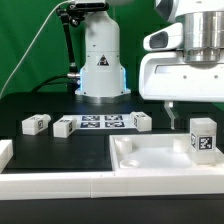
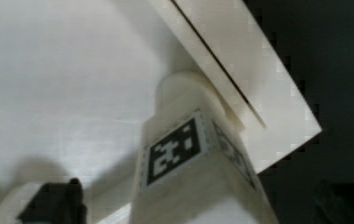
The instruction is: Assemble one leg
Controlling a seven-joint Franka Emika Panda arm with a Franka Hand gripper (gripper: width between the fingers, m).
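I've got the white tray (image 1: 150, 160) at the table's near edge, towards the exterior view's right. The leg (image 1: 203, 138) stands upright inside it, tag facing out, near its right rim. The gripper (image 1: 183, 112) hovers just above. On the wrist view its fingers (image 2: 58, 200) are spread wide and aren't touching the leg. Further back, three small white blocks (image 1: 36, 125) flank the marker board (image 1: 100, 122). The arm's base (image 1: 100, 60) sits at the far edge.
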